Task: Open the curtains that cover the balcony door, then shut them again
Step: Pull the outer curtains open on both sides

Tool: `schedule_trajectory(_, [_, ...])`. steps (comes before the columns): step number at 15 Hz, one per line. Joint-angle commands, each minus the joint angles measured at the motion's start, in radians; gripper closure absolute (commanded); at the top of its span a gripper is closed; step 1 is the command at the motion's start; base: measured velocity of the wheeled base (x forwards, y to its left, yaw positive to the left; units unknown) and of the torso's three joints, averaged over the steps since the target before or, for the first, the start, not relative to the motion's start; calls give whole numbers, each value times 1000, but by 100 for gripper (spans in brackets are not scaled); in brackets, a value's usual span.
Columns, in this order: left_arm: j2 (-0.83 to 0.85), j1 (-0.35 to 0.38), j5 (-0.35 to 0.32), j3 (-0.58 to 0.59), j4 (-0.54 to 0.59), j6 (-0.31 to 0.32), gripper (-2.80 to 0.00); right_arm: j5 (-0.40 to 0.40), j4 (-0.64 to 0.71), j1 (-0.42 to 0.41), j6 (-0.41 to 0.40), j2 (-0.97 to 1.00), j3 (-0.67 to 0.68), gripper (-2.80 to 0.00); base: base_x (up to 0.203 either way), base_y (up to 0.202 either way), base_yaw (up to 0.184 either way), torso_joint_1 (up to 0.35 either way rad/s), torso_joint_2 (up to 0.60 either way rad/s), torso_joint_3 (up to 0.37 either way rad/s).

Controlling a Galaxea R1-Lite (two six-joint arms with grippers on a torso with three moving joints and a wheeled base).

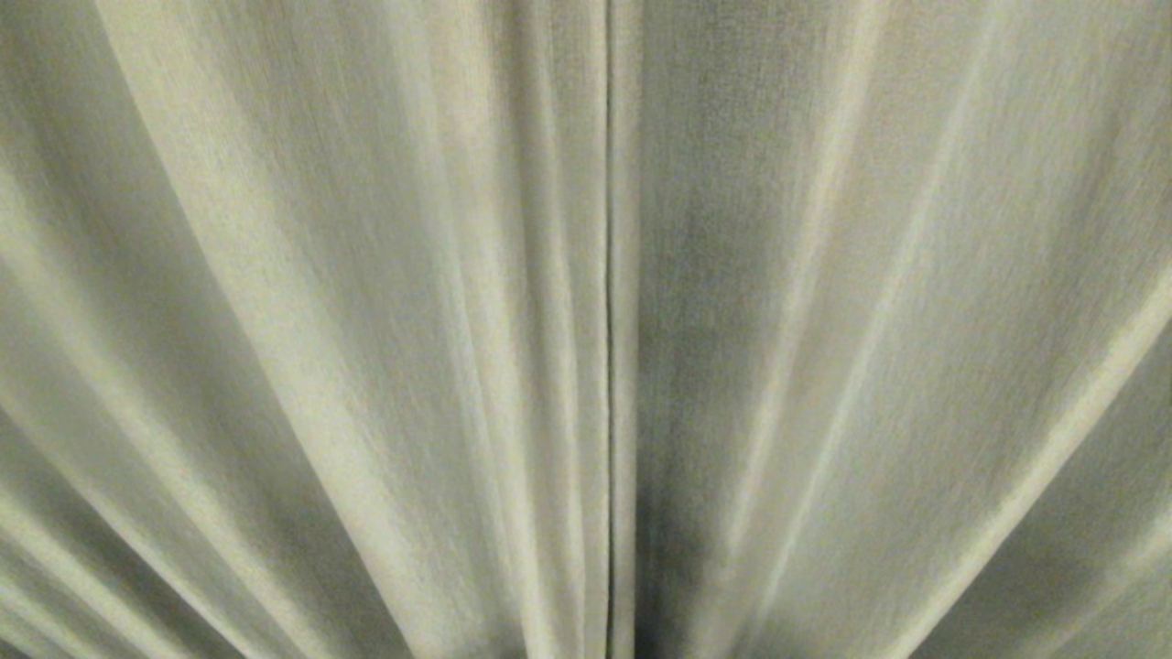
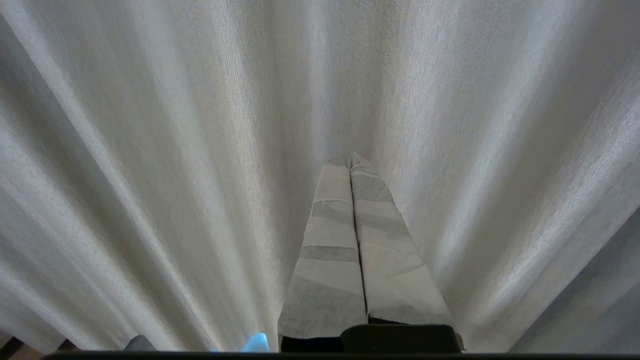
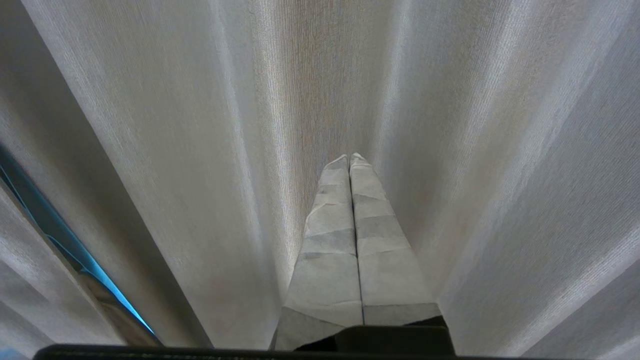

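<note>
Closed curtains in front of the robot, both grippers shut and empty.

The curtains (image 1: 385,302) fill the whole head view as beige-grey pleated cloth, and the two panels meet at a thin dark vertical seam (image 1: 608,329) near the middle, so they are drawn together. No arm shows in the head view. In the left wrist view the left gripper (image 2: 350,159) points at the cloth, its two tape-wrapped fingers (image 2: 330,240) pressed flat together with nothing between them; the folds hang just beyond the tips, and I cannot tell if the tips touch them. The right gripper (image 3: 349,157) stands the same way, jaws closed, cloth ahead of the tips. At one edge of the right wrist view a narrow blue gap (image 3: 60,235) opens between folds.
</note>
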Motion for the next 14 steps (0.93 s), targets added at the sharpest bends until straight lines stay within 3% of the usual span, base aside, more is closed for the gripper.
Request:
schedule_trajectory(1, [0,0,0,0,0,0,0,0,0,0,-1,0,0,0,0,0,0,0,0,0])
schedule_trajectory(14, [0,0,0,0,0,0,0,3,3,0,-35,0,0,0,0,0,0,0,0,0])
